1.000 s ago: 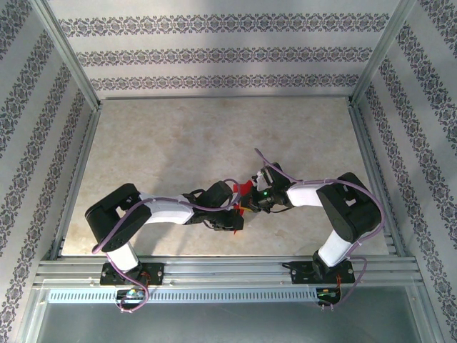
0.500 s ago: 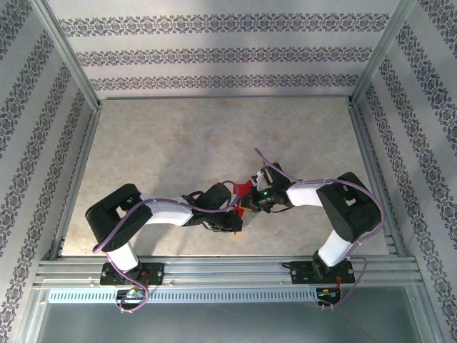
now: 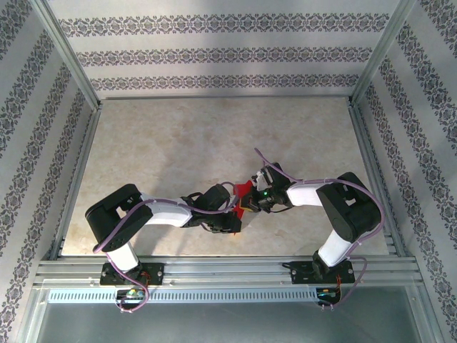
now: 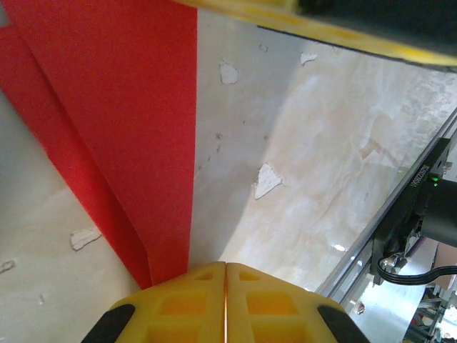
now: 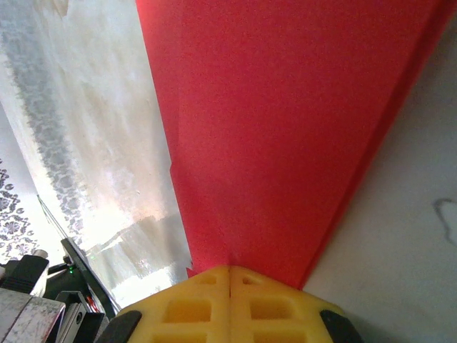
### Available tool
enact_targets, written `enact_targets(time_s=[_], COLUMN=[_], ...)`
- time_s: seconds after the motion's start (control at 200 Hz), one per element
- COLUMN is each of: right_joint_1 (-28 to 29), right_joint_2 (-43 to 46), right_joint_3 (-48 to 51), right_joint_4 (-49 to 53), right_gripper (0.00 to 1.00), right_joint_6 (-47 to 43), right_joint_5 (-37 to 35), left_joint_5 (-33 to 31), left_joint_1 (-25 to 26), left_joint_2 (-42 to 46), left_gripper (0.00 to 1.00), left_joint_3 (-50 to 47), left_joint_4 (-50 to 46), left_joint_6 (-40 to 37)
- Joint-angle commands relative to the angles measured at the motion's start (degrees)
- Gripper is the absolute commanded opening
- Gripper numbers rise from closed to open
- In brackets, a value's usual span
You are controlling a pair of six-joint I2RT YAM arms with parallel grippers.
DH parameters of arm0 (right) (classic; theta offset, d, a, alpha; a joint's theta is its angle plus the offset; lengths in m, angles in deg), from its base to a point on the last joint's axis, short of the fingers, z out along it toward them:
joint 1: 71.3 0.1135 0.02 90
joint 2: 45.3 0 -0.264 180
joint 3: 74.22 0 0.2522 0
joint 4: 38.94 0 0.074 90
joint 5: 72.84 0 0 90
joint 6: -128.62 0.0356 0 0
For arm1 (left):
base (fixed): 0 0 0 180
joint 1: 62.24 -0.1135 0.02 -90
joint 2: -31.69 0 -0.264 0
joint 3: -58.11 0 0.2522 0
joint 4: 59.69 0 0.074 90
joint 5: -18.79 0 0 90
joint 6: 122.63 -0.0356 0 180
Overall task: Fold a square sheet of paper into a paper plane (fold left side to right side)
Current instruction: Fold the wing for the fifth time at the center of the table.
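Note:
The square sheet of paper [image 3: 243, 188] is bright red and folded into a narrow creased shape, lying between the two wrists near the table's front middle. In the right wrist view the paper [image 5: 285, 128] narrows down to the seam of my right gripper [image 5: 230, 269], which is shut on its edge. My left gripper [image 4: 226, 266] is shut, and the folded paper [image 4: 121, 107] runs behind its left finger, beside the seam rather than in it. From above, the left gripper [image 3: 236, 214] and right gripper [image 3: 250, 203] almost touch, hiding most of the paper.
The pale marbled table [image 3: 178, 143] stretches wide behind and to both sides of the arms. A metal rail [image 3: 228, 268] runs along the near edge, and patterned walls enclose the other sides. The right gripper's yellow finger [image 4: 335, 28] crosses the top of the left wrist view.
The left wrist has shifted slightly toward the near edge and away from the right gripper. Both grippers stayed shut and the paper has barely moved.

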Motion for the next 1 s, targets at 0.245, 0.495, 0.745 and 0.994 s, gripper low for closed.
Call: enact_targets(time_s=[0.245,0.495,0.745,0.994], right_joint_1=[-0.30,-0.48,-0.58,-0.56], right_joint_2=[-4.60,-4.63,-5.10,-5.31], right_joint_3=[1.62,1.53,1.25,1.01], right_joint_4=[7.08,7.43,7.61,7.93], right_gripper=[0.00,0.00,0.00,0.00], right_joint_6=[-1.56,-1.84,-1.90,-2.05], right_joint_5=[-8.13,-8.31,-8.29,-8.22], left_joint_5=[0.35,-0.71,-2.33,-2.74], left_joint_1=[0.58,1.42,2.76,4.34], left_joint_2=[-1.61,-0.81,1.33,2.21], left_gripper=[0.10,0.10,0.10,0.10], left_joint_3=[-2.05,-3.88,-4.84,-6.77], left_joint_4=[3.79,4.93,2.57,4.25], left_joint_6=[2.21,3.40,3.35,4.56])
